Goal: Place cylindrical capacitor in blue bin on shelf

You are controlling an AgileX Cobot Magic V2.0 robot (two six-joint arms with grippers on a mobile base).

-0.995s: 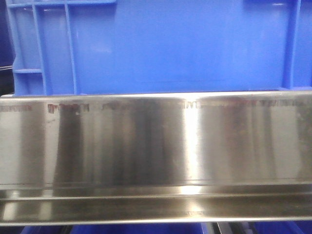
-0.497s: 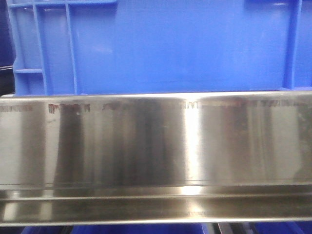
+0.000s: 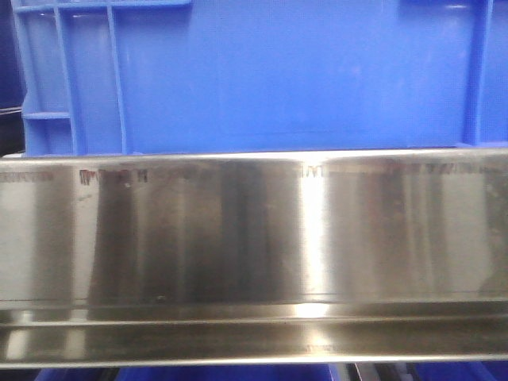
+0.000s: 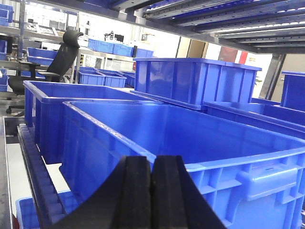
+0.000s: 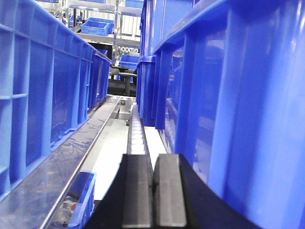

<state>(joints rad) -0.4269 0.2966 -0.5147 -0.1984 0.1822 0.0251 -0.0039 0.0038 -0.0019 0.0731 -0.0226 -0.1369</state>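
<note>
A blue bin fills the top of the front view, sitting on the shelf, whose shiny steel front rail spans the frame below it. In the left wrist view my left gripper is shut, fingers pressed together with nothing showing between them, just before the near corner of a large open blue bin; the part of its inside that I can see is bare. My right gripper is also shut, pointing along a gap between bins. The cylindrical capacitor is out of view.
More blue bins stand left of and behind the open one, with an office chair beyond. On the right side, bin walls flank a roller track, a steel rail and a small lower bin.
</note>
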